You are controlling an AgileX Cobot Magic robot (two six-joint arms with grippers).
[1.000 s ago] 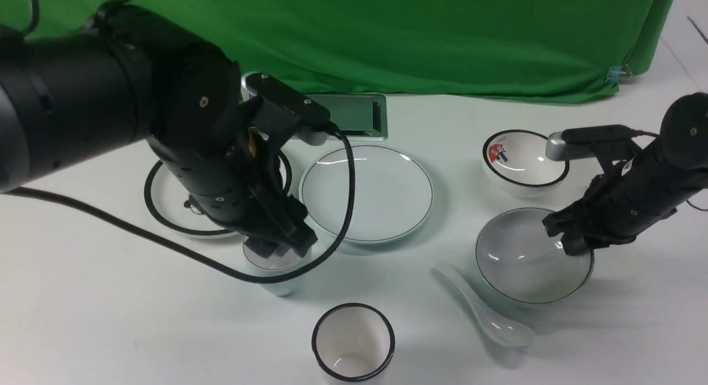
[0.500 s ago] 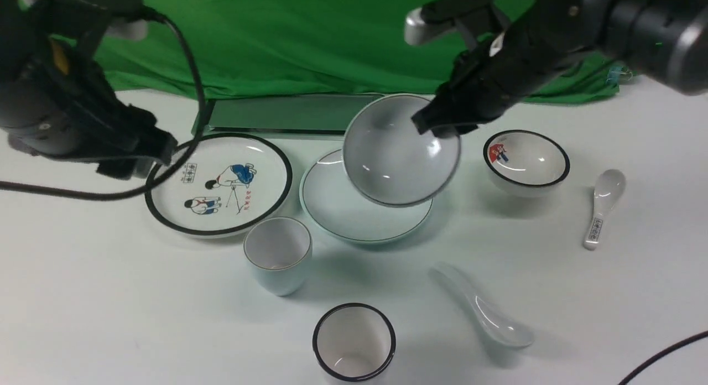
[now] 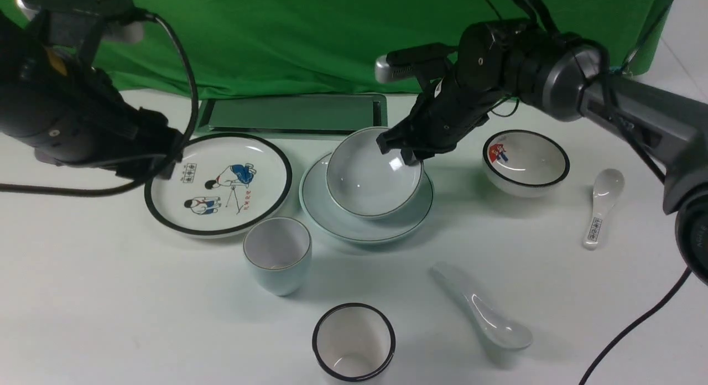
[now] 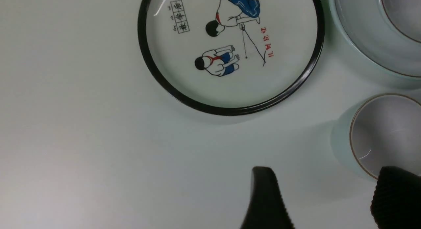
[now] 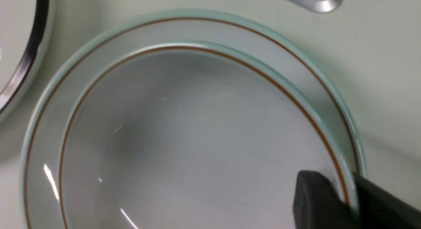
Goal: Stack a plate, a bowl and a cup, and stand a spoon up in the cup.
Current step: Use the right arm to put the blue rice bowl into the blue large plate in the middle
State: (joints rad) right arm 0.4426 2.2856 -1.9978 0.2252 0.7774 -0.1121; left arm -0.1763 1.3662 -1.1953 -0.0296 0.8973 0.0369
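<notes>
Jaws of the right gripper [image 3: 408,154] pinch the bowl [image 3: 368,180] by its far rim, bowl tilted just over the plate [image 3: 362,237]; a jerky release could tip or slide it off-centre. Left gripper [image 4: 325,186] hangs open near the cup [image 4: 384,133].

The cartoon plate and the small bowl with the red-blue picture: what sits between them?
In the front view, the plain plate with the plain bowl just over it, its rim held by the right gripper.
</notes>
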